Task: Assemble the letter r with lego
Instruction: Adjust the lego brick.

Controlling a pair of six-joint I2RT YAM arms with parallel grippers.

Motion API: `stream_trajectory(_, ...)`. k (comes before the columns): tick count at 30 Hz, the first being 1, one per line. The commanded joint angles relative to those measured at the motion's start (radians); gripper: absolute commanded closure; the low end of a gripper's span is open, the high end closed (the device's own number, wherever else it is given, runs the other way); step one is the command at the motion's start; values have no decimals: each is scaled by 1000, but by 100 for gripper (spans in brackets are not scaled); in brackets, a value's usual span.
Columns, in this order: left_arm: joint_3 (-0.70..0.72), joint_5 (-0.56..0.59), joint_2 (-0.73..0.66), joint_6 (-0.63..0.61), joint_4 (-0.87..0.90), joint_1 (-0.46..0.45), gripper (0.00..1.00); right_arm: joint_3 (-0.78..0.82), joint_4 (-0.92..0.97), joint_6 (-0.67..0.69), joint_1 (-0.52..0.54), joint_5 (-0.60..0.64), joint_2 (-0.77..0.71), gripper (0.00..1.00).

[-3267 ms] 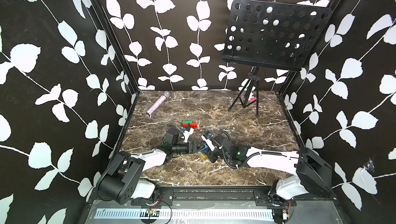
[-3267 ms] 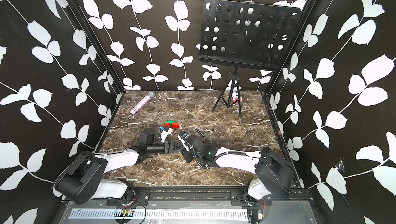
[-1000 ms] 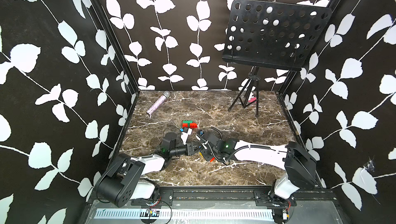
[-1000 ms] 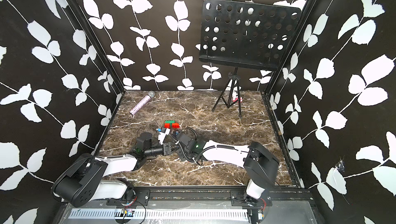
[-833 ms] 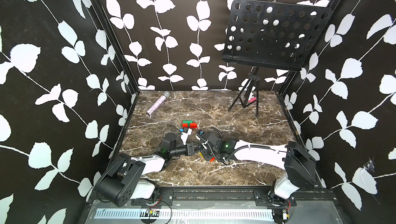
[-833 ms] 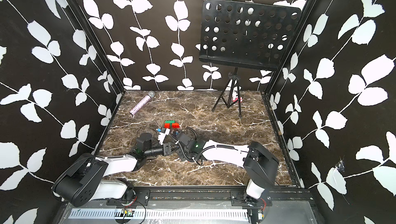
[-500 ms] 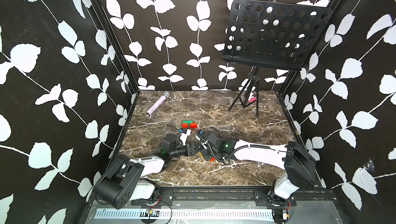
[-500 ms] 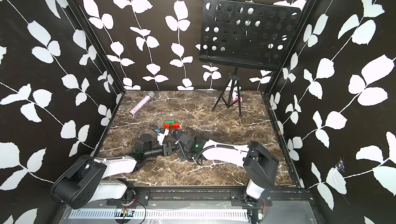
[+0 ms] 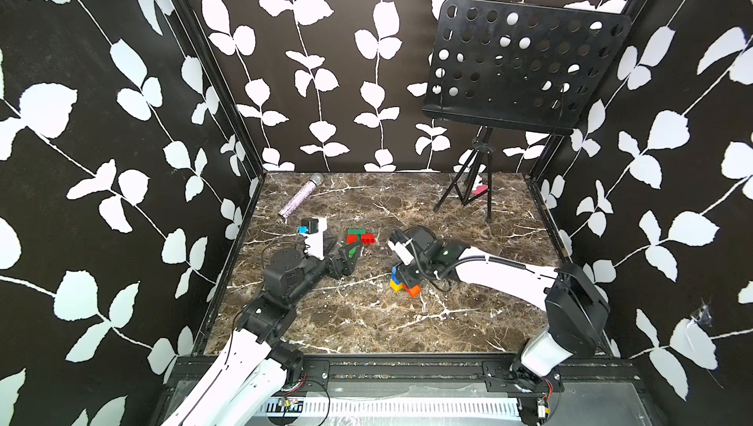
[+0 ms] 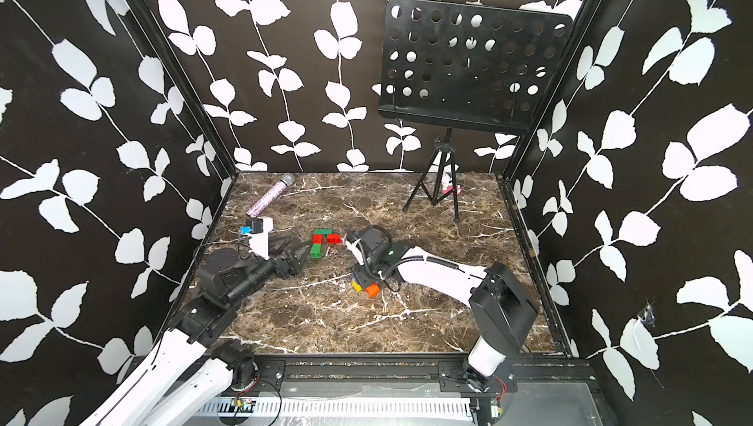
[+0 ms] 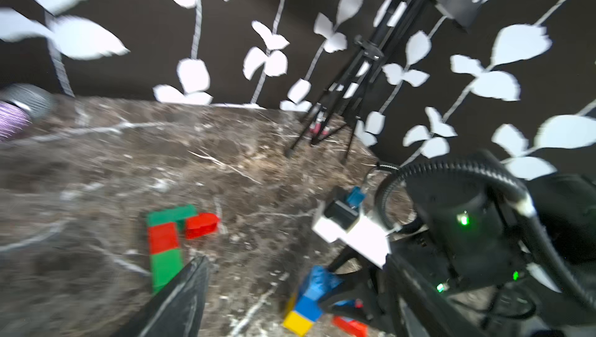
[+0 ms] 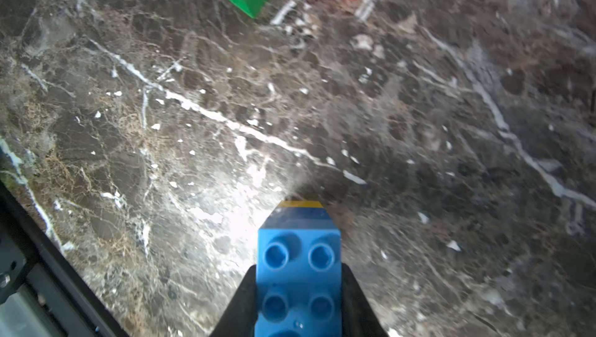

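**Hard, light bricks: one stack pinched, the letter part laid**

Read the marble table [image 9: 366, 322] as a clock, with 12 at the back wall. The music stand [image 9: 525, 65] stands toward 1 o'clock and the microphone [image 9: 299, 200] lies toward 11.

The right gripper [image 12: 298, 287] reaches in from 4 o'clock. Its jaws are clamped narrowly on the flat side walls of the light blue brick [image 12: 298, 271], studs toward the wrist camera. The left gripper [image 10: 305, 256] comes in from 8 o'clock. Its jaws stand apart and hold nothing, with a fingertip just beside the light green brick [image 10: 315, 250].

The lego is in two groups. Near the centre, the flat group has the dark green brick [image 11: 171, 215] across the 12 o'clock end and a red brick [image 11: 201, 224] tucked under its 3 o'clock side. A second red brick [image 11: 163, 238] and then the light green one run toward 6.

The held stack sits toward 4 o'clock of that group. It runs light blue, then the blue brick [image 11: 309, 303], then the yellow brick [image 11: 298, 322] at the table end. The orange brick [image 9: 412, 290] is beside the yellow one; I cannot tell whether the two are joined.

These bricks look light, stiff and smooth-walled, so they probably slip easily and slide on the marble. The best hold is likely across opposite flat walls, not the studs. A stack gripped at one end may lever apart at its seams.
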State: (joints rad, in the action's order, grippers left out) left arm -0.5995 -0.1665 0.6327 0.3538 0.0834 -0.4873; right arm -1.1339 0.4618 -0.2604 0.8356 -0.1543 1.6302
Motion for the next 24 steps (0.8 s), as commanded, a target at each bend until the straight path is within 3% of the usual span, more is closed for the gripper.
stream_trajectory(1,-51,45,81,-164,140,2,19,-38,120,87,-66,-170,-22,89)
stream_trajectory(4,-104,-9,166,-235,118,-40,27,-97,162,132,-122,-278,-22,89)
stream_trajectory(9,-120,75,238,-431,38,-197,25,-136,140,124,-231,-391,-90,88)
stream_trajectory(12,-65,37,257,-476,-103,-244,24,-142,91,93,-287,-479,-102,88)
stream_trajectory(16,52,4,289,-510,-344,-275,24,-171,102,97,-301,-537,-74,87)
stream_trajectory(24,99,51,394,-609,-500,-335,24,-224,63,72,-301,-581,-47,86)
